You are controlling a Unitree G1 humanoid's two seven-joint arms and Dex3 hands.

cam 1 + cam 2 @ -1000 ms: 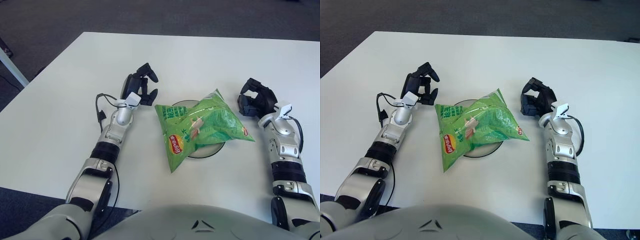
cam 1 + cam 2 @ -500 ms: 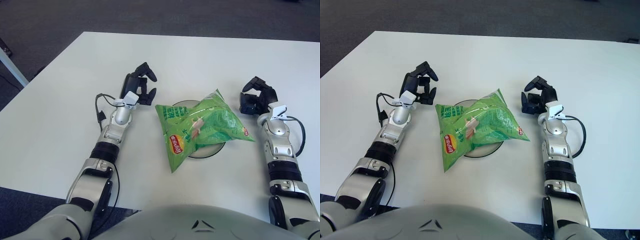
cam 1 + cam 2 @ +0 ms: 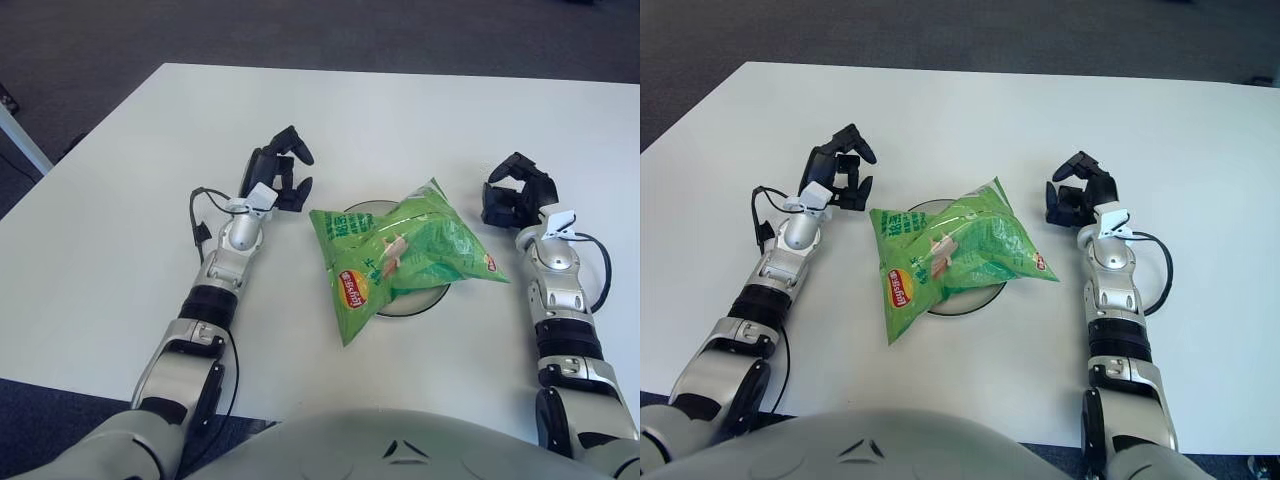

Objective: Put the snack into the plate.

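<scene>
A green snack bag (image 3: 400, 255) lies across a round dark-rimmed plate (image 3: 431, 297) in the middle of the white table, covering most of it and overhanging its near left side. My left hand (image 3: 280, 175) is left of the bag's top corner, a short gap away, fingers loosely spread and holding nothing. My right hand (image 3: 517, 195) is to the right of the bag, also apart from it, with relaxed fingers and nothing in them.
The white table (image 3: 380, 120) stretches far behind the plate, with dark carpet beyond its edge. A black cable (image 3: 197, 215) loops beside my left wrist, and another cable (image 3: 1160, 275) curls by my right forearm.
My right hand has stayed in nearly the same place beside the bag. The left hand and the bag have barely moved.
</scene>
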